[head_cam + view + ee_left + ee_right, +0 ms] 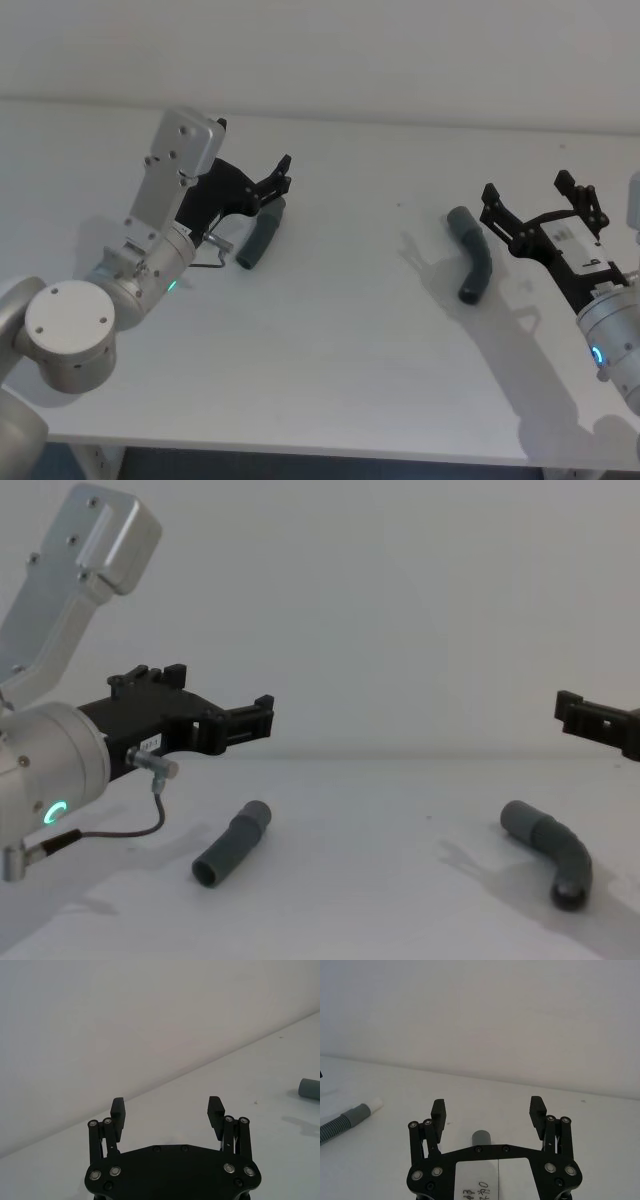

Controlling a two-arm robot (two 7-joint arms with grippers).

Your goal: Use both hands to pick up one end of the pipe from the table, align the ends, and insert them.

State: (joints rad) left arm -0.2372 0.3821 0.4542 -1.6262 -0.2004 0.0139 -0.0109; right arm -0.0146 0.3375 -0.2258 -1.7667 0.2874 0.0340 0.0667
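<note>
White table (350, 330) carries both pipe pieces, well apart. Left gripper (284, 175) is held above the straight piece (261, 232) on the left side, jaws wide, nothing gripped. Right gripper (525, 186) is held just beside the bent piece (474, 253) on the right, jaws wide, empty. Both pieces lie flat, ends unjoined.

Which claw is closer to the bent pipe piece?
Right. The right claw hangs just beside the bent piece, open; the left claw is far across the table, above the straight piece.
</note>
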